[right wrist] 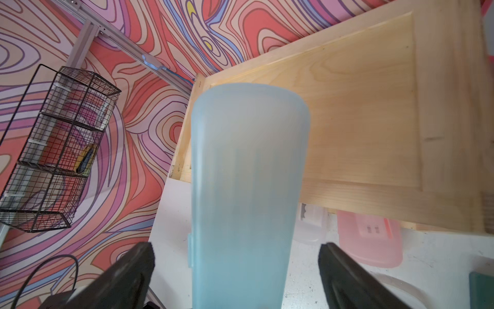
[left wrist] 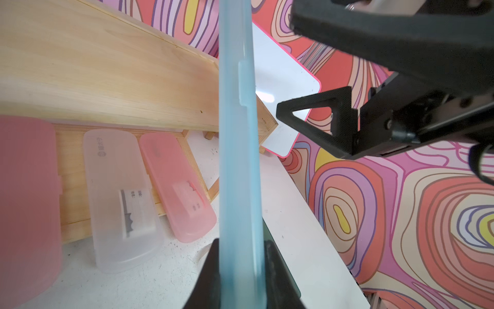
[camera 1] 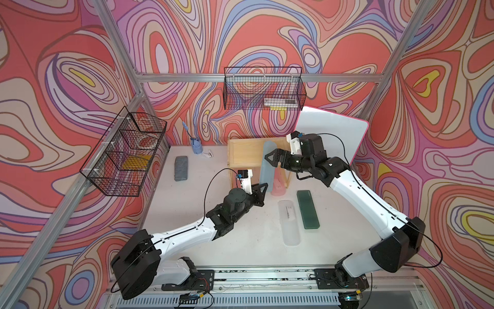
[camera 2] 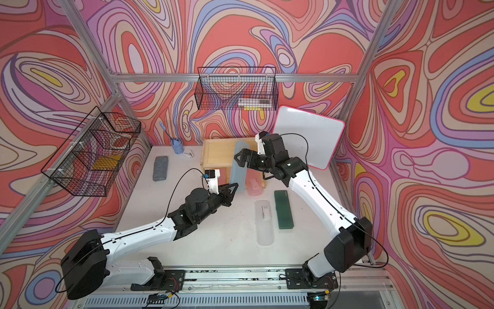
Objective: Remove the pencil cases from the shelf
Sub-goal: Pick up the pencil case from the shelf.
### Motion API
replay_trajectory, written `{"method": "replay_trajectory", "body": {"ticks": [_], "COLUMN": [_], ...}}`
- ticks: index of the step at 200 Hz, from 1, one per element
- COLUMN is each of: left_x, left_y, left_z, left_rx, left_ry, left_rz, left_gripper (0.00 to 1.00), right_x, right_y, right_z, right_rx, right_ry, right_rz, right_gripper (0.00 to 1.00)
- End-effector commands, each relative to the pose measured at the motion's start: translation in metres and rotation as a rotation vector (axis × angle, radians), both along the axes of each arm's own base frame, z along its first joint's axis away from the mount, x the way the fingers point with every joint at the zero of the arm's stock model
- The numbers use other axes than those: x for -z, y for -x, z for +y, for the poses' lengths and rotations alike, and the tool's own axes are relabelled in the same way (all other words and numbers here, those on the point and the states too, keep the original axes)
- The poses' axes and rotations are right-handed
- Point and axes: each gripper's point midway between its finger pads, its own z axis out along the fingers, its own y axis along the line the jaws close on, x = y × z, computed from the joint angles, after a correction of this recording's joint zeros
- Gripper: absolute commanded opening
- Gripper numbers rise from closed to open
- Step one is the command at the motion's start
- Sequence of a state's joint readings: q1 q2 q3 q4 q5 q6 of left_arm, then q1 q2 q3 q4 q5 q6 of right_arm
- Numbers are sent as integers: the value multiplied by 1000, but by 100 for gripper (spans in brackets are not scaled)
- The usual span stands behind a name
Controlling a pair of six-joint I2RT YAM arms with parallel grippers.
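The left claw [left wrist: 242, 270] is clamped on the lower end of the translucent teal rounded-end plastic pencil case [camera 1: 265, 179]. The case stands tilted, its upper end over the top of the small light wooden two-tier shelf [camera 1: 244, 157]. The right claw [right wrist: 238, 281] gapes wide, a finger on each side of the case's upper half, gripping nothing.

This looks like a handover. The right claw should close squarely across the long edges before the left lets go, then lift clear of the rimmed top.

On the lower tier lie a pink case [left wrist: 176, 187], a frosted clear case [left wrist: 123, 198] and a second pink case [left wrist: 26, 208]. A dark green case [camera 1: 308, 209] and a second frosted clear case [camera 1: 289, 223] occupy the white surface [camera 1: 213, 248], so any set-down needs a spot away from them. The whiteboard [camera 1: 331, 133] crowds the right arm from behind.
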State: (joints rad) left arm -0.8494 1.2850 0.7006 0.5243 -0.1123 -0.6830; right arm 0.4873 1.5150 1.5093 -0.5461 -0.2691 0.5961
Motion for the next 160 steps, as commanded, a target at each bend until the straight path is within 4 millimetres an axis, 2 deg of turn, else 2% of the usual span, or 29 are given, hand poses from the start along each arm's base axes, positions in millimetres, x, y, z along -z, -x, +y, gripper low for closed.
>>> {"method": "replay_trajectory", "body": {"ticks": [1, 53, 110, 147, 160], "left_x": [-19, -24, -27, -26, -27], "left_y": [-1, 1, 3, 4, 4], "left_z": [2, 6, 6, 6, 7], "left_rx": [-8, -13, -8, -6, -7], "left_ry": [43, 50, 61, 67, 66], "left_rz": [-57, -66, -69, -67, -67], "left_gripper": [0, 0, 0, 0, 0], "right_x": [7, 32, 38, 40, 41], "right_y": [0, -7, -7, -6, -5], "right_z": [16, 15, 26, 32, 32], "right_rx": [-60, -37, -79, -101, -100], "right_ry": [-41, -8, -43, -63, -66], "right_rz": [13, 49, 53, 63, 66], "right_gripper": [98, 98, 98, 83, 72]}}
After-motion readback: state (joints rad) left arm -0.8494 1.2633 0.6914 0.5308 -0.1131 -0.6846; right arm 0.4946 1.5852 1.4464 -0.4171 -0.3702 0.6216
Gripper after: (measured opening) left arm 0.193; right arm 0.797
